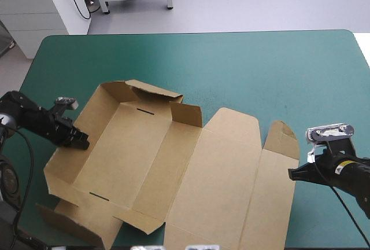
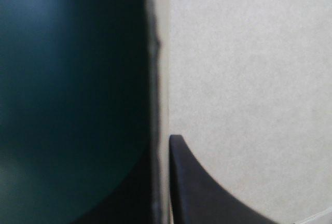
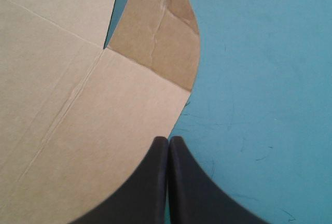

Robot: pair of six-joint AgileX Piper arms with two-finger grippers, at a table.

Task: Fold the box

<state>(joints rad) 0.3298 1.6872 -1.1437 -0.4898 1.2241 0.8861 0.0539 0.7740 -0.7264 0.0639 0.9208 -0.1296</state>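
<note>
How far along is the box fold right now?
Done: the box has its far and left walls standing. In hand: the left gripper is shut on the left wall; the right gripper, shut, hovers above the lid's outer edge. Left: the near flaps lie splayed on the teal-green cover and the lid lies flat, so the near wall is not yet raised and tucked.
</note>
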